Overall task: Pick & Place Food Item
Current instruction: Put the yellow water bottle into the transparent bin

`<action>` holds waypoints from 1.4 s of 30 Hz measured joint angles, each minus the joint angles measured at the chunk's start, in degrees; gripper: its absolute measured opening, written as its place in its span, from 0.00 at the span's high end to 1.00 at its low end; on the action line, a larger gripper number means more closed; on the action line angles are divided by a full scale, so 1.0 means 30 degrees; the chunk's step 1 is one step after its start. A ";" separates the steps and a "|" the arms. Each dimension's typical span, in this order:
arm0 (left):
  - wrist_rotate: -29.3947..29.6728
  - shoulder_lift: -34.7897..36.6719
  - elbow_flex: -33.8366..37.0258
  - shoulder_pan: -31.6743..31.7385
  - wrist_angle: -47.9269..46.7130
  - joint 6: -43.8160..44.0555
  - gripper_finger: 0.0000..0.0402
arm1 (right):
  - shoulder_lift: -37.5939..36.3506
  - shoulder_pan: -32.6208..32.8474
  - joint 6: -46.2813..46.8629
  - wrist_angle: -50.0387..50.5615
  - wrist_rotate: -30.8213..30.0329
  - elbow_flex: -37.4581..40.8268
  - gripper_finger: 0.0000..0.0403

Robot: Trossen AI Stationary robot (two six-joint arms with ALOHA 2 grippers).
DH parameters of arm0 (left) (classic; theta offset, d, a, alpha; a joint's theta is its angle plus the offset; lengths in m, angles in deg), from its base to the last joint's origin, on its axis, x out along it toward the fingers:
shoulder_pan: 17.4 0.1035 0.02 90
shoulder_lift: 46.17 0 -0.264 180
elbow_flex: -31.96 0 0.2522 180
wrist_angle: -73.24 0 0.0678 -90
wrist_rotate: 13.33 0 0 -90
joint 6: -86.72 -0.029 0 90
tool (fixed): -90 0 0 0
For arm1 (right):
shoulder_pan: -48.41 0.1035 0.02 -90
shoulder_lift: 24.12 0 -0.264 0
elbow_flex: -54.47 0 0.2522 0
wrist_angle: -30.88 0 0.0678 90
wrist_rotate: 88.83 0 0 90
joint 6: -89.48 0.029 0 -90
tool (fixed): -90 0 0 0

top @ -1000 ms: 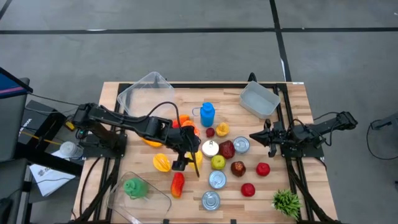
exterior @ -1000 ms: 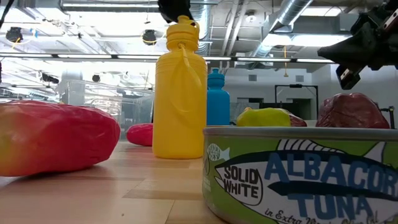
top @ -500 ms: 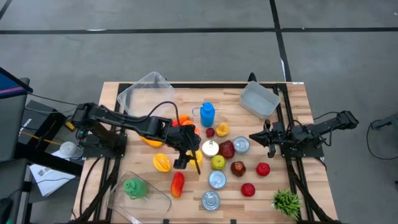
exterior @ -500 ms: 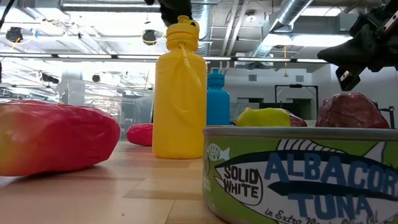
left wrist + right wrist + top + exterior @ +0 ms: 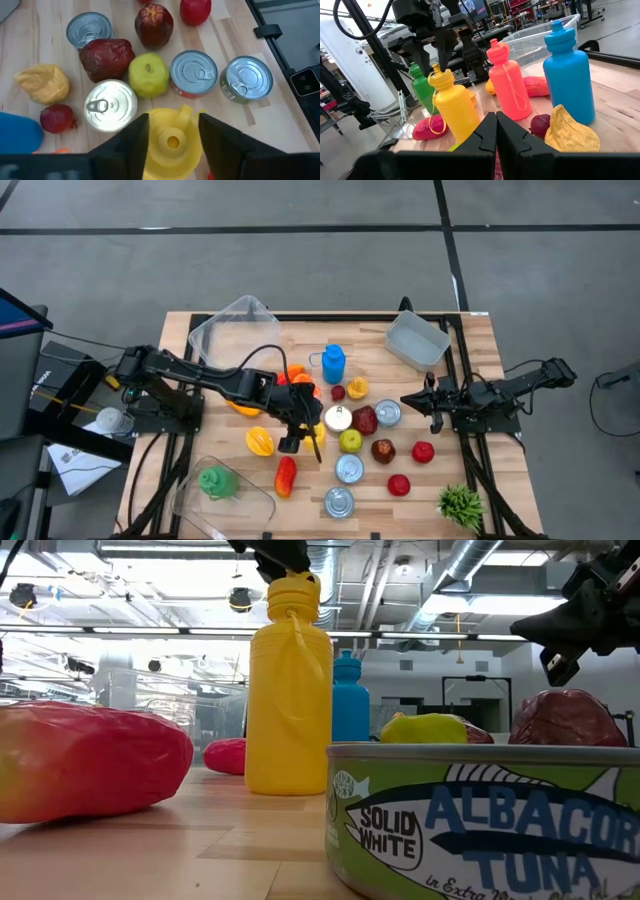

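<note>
A yellow bottle [image 5: 290, 700] stands upright on the table's middle, also showing in the right wrist view [image 5: 452, 105]. My left gripper [image 5: 172, 135] is open right above it, one finger on each side of the bottle's cap [image 5: 172, 142]. In the high view the left gripper [image 5: 305, 430] hides most of the bottle. My right gripper [image 5: 496, 131] is shut and empty, hovering at the table's right side [image 5: 415, 400], clear of the food items. My left gripper comes from above, pointing down, with its fingers [image 5: 137, 137] flanking the yellow bottle's cap [image 5: 440, 77]. I cannot tell whether they touch it. The bottle stands upright on the table.
Around the bottle stand several tin cans [image 5: 349, 468], apples [image 5: 350, 441], a dark red fruit [image 5: 365, 420], a blue bottle [image 5: 334, 363], a pink bottle [image 5: 507, 85] and a red fruit [image 5: 285, 475]. Clear bins [image 5: 225, 330] [image 5: 418, 340] sit at the far edge. A green bottle [image 5: 215, 480] stands near left.
My left gripper has come down a little over the yellow bottle's cap. The bottle has stayed upright in place.
</note>
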 joint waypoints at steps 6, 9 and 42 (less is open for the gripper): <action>0.0014 0.0000 0.0000 0.0000 -0.0033 0.0000 0.80 | 0.0000 0.0000 0.0003 0.0000 -0.0001 0.0000 1.00; 0.0069 0.0007 0.0000 0.0000 -0.0035 0.0000 0.87 | 0.0000 -0.0005 0.0000 0.0000 -0.0001 0.0000 1.00; 0.0795 0.9202 -0.0335 -0.5830 0.1856 1.3061 0.89 | 0.0066 -0.0002 0.0007 0.0000 -0.0008 0.0000 1.00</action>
